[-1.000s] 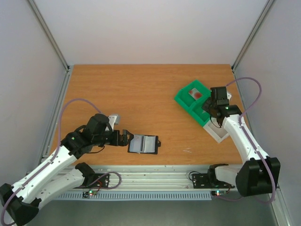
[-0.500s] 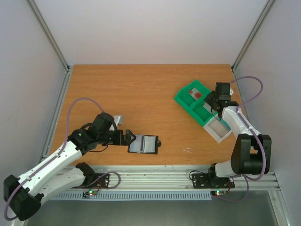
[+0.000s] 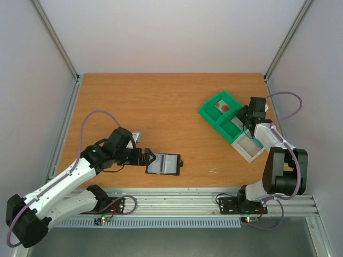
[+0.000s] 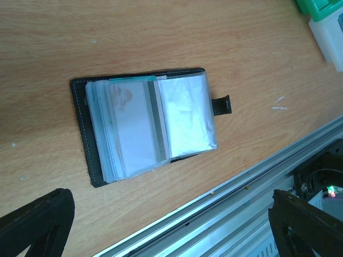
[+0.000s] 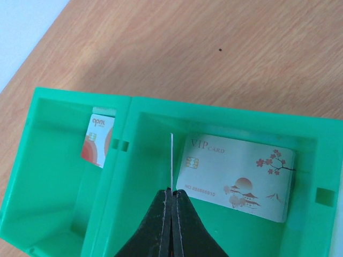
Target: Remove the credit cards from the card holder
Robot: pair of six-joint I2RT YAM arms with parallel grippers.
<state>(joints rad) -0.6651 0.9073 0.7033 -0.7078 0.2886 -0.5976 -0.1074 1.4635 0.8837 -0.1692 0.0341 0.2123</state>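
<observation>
**Left hand spread over the open card holder, right hand pinching a card above the green tray**

The left arm reaches low and forward from its base. Its wrist is angled down and the left hand [image 3: 150,159] sits just beside the near-left edge of the black bifold card holder [image 3: 163,164]. In the wrist view this hand [image 4: 170,217] is released, with its two dark fingers [image 4: 35,225] spread wide at the frame's corners and touching nothing.

The card holder [image 4: 144,128] lies flat and open on the orange wood-grain counter [image 3: 150,101], near the ribbed aluminium rail [image 4: 225,209]. It has a matte black cover with stitched edges and a small tab on one side. Inside is a stack of glossy, slightly crinkled clear sleeves. A pale card [image 4: 128,123] shows through them, with a teal-green card edge [image 4: 131,78] above it.

The right arm folds up sharply, its wrist tipped toward the smooth green plastic compartmented tray [image 3: 211,115]. The right hand [image 5: 171,201] is clenched on a thin pale card [image 5: 171,160], seen edge-on and upright over the compartment right of the tray's dividing wall [image 5: 126,160]. In the compartment to the right of that wall lies a cream card with a red sun and blossoms [image 5: 236,179]. To the left of it, a white and orange card [image 5: 96,142] leans on the tray's far wall. A white open box [image 3: 247,151] touches the tray's near end.
</observation>
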